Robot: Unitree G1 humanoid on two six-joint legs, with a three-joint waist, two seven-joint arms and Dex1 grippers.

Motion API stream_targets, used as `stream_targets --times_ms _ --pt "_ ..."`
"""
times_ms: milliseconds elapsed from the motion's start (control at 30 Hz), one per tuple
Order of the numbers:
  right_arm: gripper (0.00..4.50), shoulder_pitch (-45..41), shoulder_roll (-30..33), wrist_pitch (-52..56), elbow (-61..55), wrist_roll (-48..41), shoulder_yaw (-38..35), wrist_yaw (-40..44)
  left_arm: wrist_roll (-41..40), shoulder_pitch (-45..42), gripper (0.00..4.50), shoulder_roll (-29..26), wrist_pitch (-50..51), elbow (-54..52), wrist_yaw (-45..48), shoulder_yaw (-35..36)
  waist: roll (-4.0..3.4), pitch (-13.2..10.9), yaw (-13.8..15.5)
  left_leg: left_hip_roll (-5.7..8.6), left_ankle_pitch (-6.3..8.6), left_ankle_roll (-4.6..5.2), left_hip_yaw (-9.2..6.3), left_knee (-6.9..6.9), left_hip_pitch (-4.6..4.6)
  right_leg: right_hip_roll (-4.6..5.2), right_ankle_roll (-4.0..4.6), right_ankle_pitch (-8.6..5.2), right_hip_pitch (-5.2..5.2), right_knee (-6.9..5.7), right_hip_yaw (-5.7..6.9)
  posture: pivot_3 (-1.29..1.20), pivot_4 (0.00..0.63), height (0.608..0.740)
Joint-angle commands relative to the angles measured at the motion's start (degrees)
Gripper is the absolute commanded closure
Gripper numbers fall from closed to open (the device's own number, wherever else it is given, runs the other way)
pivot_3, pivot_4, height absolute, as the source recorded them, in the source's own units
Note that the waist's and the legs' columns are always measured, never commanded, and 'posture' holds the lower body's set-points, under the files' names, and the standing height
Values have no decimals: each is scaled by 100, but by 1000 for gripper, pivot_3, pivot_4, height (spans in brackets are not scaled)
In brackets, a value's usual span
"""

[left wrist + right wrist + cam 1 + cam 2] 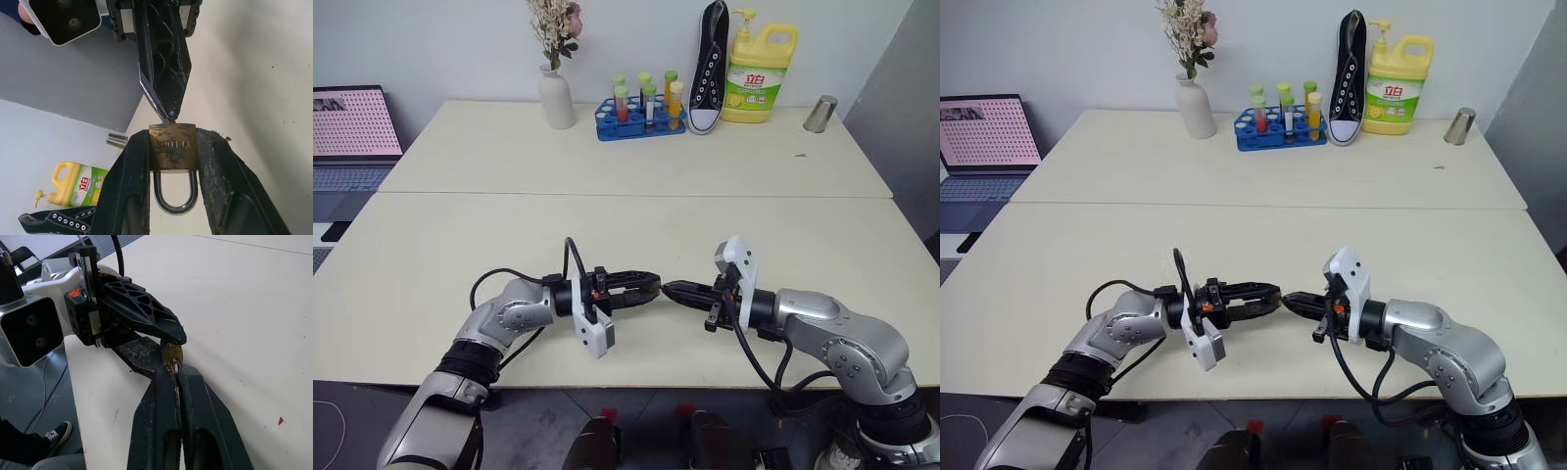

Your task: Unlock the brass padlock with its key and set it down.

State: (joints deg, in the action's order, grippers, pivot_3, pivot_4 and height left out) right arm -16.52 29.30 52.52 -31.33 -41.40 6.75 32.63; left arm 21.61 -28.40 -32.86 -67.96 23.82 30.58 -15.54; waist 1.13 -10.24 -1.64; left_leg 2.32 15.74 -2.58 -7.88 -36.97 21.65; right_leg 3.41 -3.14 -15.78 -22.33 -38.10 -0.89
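Note:
The brass padlock [173, 147] is clamped by its body between my left gripper's [651, 284] two fingers, held above the table near its front edge. Its silver shackle [176, 200] hangs closed between the fingers, toward the wrist. My right gripper [668, 290] meets it tip to tip from the right. Its fingers are pressed together on the key [173, 364], a thin silvery sliver. The key's tip touches the padlock's [171, 352] end face opposite the shackle. How deep the key sits in the lock is hidden.
Along the back of the cream table [607, 235] stand a white vase [556, 98], a blue test-tube rack [641, 117], a black shoe [708, 69], a yellow detergent bottle [759, 73] and a metal cup [820, 114]. A laptop [352, 127] sits far left.

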Motion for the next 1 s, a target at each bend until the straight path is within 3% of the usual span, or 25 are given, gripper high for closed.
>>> stream_targets --times_ms 33,167,367,500,600,1000 --pt "4500 -49 -12 2 -163 -142 -21 112 1 -96 3535 -57 27 -151 -148 5 0 0 0 0 0 0 0 0 0 0 0 0 0 0 0 0 150 740" --pt "4500 -78 -58 174 -120 -344 -156 67 56 -94 3535 -69 8 -150 -179 0 0 0 0 0 0 0 0 0 0 0 0 0 0 0 0 0 150 740" --pt "4500 -437 -245 1338 192 -1471 -679 -230 357 -136 3535 -97 -51 -95 -360 10 -1 1 1 0 0 0 1 -1 0 0 1 1 0 -3 -1 0 150 740" --pt "4500 -818 -622 2587 941 -2774 -1272 -1067 729 -175 3535 -121 -29 -86 -582 55 -1 1 0 -1 0 0 2 0 0 0 2 1 0 -4 -1 0 150 740" --pt "4500 -1058 -766 2986 1303 -3233 -1522 -1565 975 -192 3535 -149 -1 -93 -741 45 -2 1 -1 0 0 0 2 0 -1 0 3 2 -1 -9 -1 0 150 740" --pt "4500 -1317 -873 3062 1981 -4602 -1598 -3010 1346 -183 3535 -217 51 -110 -1164 -99 -4 2 -19 1 1 2 6 -1 0 1 3 2 -7 -24 -7 0 150 740"
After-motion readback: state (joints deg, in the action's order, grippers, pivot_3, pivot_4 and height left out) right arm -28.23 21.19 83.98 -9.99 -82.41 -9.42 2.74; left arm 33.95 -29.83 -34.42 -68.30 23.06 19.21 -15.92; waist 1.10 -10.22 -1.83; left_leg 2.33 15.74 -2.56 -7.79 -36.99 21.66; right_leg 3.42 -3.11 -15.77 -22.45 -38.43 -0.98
